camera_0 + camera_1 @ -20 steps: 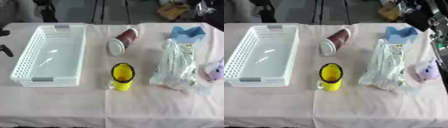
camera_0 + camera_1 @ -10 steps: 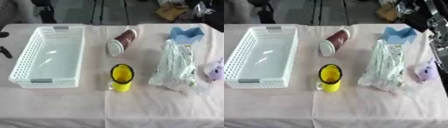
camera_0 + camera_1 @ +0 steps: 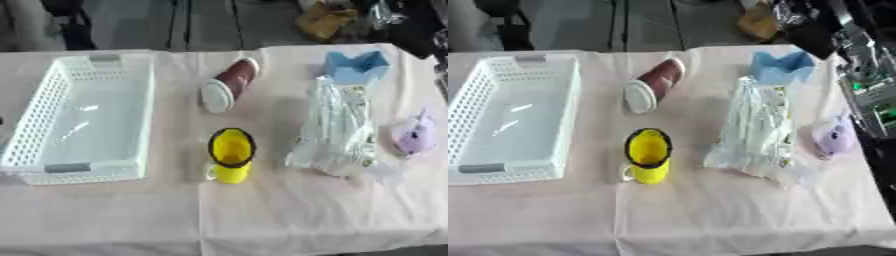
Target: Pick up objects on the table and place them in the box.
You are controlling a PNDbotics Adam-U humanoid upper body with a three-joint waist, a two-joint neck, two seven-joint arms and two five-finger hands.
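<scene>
Basket [image 3: 83, 120] empty at 9 o'clock. Hand states cannot be told. Tipped cup [image 3: 229, 85] could be rolled if nudged.

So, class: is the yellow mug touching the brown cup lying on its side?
Apart. The left eye view shows a strip of bare tablecloth between the yellow mug and the brown cup.

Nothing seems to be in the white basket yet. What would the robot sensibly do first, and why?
Probably reach for the yellow mug. The white basket holds nothing, and the mug stands upright right beside it, nearer than the tipped brown cup, the clear bag or the purple thing. Neither hand shows clearly yet.
</scene>
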